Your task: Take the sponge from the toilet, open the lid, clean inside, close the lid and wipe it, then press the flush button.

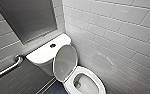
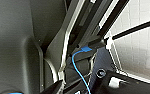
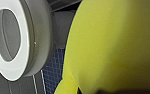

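The white oval plastic lid (image 1: 65, 62) stood raised on the white ceramic toilet (image 1: 47, 52); right jaws clamped the bright yellow sponge (image 3: 111, 45); left jaws' state could not be told.

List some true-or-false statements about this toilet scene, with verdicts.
1. The lid is shut. False: it stands raised in front of the tank.
2. A round flush button sits on the tank top. True.
3. The sponge lies on the tank. False: it is close up at the right wrist camera, away from the tank.
4. A grab rail runs along the wall beside the tank. True.
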Robot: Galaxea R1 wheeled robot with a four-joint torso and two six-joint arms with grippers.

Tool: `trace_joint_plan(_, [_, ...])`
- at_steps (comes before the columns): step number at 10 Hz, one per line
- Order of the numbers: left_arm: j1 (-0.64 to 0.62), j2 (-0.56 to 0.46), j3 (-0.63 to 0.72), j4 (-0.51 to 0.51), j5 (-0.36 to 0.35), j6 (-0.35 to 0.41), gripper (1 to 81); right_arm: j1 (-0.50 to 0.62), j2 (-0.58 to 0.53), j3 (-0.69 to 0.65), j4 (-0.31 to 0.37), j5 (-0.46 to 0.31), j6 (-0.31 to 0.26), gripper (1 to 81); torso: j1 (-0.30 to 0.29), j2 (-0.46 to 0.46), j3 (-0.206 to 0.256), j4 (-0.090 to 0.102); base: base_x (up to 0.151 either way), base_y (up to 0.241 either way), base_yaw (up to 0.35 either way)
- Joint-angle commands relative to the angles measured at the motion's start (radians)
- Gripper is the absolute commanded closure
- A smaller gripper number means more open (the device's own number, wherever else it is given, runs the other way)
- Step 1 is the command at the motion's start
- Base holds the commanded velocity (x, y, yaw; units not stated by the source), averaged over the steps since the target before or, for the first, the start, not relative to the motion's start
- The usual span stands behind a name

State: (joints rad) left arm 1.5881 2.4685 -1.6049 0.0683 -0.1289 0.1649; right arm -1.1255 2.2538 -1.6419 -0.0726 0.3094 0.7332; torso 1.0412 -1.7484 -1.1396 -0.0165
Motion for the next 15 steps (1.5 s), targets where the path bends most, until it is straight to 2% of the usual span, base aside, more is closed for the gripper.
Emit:
trace_joint_plan(1, [0.02,-0.012,0.029,0.016,0.084,0.01,1.0,0.153,-0.132,0.179,-0.104,-0.007,-0.005,81.1,0.0,0.0,0.0,0.0,0.0,0.0,0.0])
trace_joint_plan(2, [0.019,-0.009,0.028,0.016,0.084,0.01,1.0,0.214,-0.153,0.243,-0.107,-0.015,-0.005,81.1,0.0,0.0,0.0,0.0,0.0,0.0,0.0])
trace_joint_plan(4, [0.017,-0.006,0.026,0.016,0.084,0.01,1.0,0.336,-0.147,0.301,-0.104,-0.105,-0.003,81.1,0.0,0.0,0.0,0.0,0.0,0.0,0.0])
trace_joint_plan(7, [0.01,-0.002,0.026,0.016,0.086,0.008,1.0,0.508,-0.038,0.262,-0.099,-0.25,0.003,81.1,0.0,0.0,0.0,0.0,0.0,0.0,0.0])
trace_joint_plan(9, [0.011,0.0,0.02,0.015,0.086,0.008,1.0,0.566,0.061,0.181,-0.099,-0.297,0.005,81.1,0.0,0.0,0.0,0.0,0.0,0.0,0.0])
trace_joint_plan(10, [0.01,0.001,0.016,0.015,0.086,0.008,1.0,0.586,0.097,0.154,-0.099,-0.315,0.005,81.1,0.0,0.0,0.0,0.024,0.0,0.0,0.0])
trace_joint_plan(12, [0.01,0.008,0.005,0.013,0.086,0.008,1.0,0.62,0.178,0.094,-0.099,-0.348,0.005,81.1,0.0,0.0,0.0,0.046,0.0,0.0,0.0])
trace_joint_plan(14, [0.01,0.012,-0.006,0.01,0.086,0.008,1.0,0.654,0.25,0.059,-0.101,-0.38,0.005,81.1,0.0,0.0,0.0,0.079,0.0,0.0,0.0])
trace_joint_plan(15, [0.01,0.014,-0.01,0.008,0.086,0.008,1.0,0.67,0.293,0.032,-0.102,-0.394,0.005,81.1,0.0,0.0,-0.04,0.089,0.0,0.0,0.0])
